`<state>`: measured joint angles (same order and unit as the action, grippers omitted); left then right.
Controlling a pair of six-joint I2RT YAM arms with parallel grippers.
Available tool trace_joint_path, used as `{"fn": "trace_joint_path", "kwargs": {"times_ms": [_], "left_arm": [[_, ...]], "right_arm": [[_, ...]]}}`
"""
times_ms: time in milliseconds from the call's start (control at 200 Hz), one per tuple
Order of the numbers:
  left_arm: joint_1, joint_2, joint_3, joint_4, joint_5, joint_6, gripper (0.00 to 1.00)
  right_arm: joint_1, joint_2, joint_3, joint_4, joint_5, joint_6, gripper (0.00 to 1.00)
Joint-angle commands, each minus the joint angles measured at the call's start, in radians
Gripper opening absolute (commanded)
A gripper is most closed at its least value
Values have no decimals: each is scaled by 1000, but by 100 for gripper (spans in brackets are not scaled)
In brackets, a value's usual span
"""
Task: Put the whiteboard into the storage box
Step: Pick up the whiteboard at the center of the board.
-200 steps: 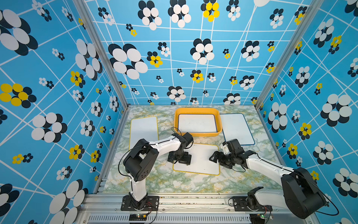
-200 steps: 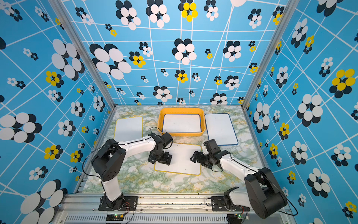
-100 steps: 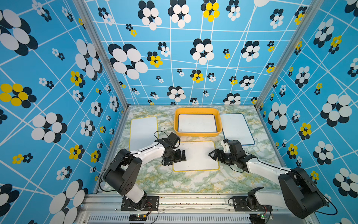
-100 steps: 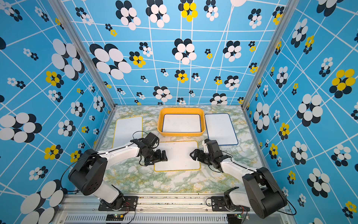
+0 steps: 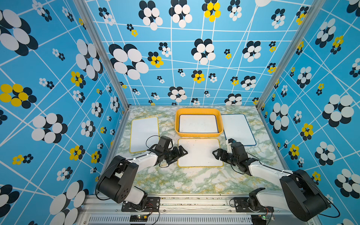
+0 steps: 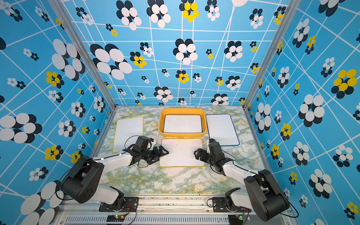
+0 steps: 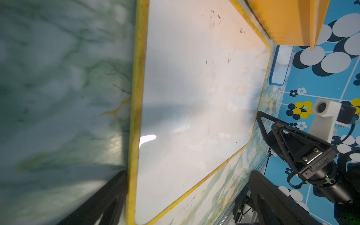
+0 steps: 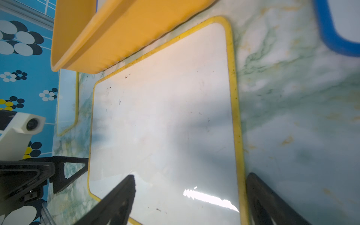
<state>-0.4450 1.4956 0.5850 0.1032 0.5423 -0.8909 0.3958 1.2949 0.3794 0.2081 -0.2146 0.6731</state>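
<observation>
Green-veined marble-look table [image 5: 175,181] fills the lower middle of both top views, and two black-and-white arms reach in from the bottom corners. The left gripper [image 5: 182,153] sits at the left edge of the middle board [image 5: 198,153], jaws spread wide and holding nothing. The right gripper [image 5: 214,154] faces it at the right edge, jaws also apart. The right wrist view shows one of its fingers [image 8: 120,194] over the white face and the other over the table, neither clasping the board.

A second ago the left arm arched high with its gripper pointing down on the board's left part. Now that arm is lower and sharply bent, its elbow drawn back to the left. The board, slightly askew then, now lies squarer and closer to the box [image 5: 198,134].

The middle board is a glossy white rectangle with rounded corners and a thin yellow rim. It is flecked with faint pen marks too small to read.

Just above it in the frame stands the box, a shallow orange-yellow plastic tub with a flared rim. The blue-rimmed boxed board [image 5: 197,123] lies flat inside it. The yellow-rimmed left board [image 5: 144,134] lies left of the box, and the blue board [image 5: 239,128] lies just beside the box on the right.
</observation>
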Motion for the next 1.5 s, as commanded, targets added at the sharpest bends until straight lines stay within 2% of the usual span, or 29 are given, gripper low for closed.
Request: {"fn": "trace_joint_path", "kwargs": {"times_ms": [0,170,310,510,675,830,910,920,945,1029,1194,1359,1494], "left_arm": [[-54,65,-51,87,160,-26,99],[-36,-14,-59,6,198,-3,100],[-10,-85,-66,-54,242,19,96],[43,-129,-96,-45,282,12,89],[75,-149,-135,28,304,-38,75],[94,-203,-148,5,315,-39,50],[113,-241,-149,-41,326,-20,44],[116,-246,-148,-46,327,-18,41],[123,-260,-151,-59,332,-13,39],[154,-304,-156,-103,351,4,36],[208,-385,-148,-235,354,54,38],[212,-405,-100,-360,347,107,40],[212,-394,-71,-401,389,132,37]], "right_arm": [[75,72,-87,-276,-288,89,91],[75,73,-91,-275,-280,83,90],[75,75,-91,-277,-277,79,90],[75,65,-96,-273,-282,83,90],[75,39,-100,-292,-279,80,90],[76,41,-100,-302,-273,71,90],[75,55,-95,-305,-270,64,90],[75,57,-95,-305,-269,64,90],[75,61,-93,-306,-268,61,90],[75,71,-88,-309,-266,54,90],[75,73,-68,-365,-230,22,90],[75,83,-62,-363,-226,20,90],[75,93,-48,-366,-221,13,90]]}}
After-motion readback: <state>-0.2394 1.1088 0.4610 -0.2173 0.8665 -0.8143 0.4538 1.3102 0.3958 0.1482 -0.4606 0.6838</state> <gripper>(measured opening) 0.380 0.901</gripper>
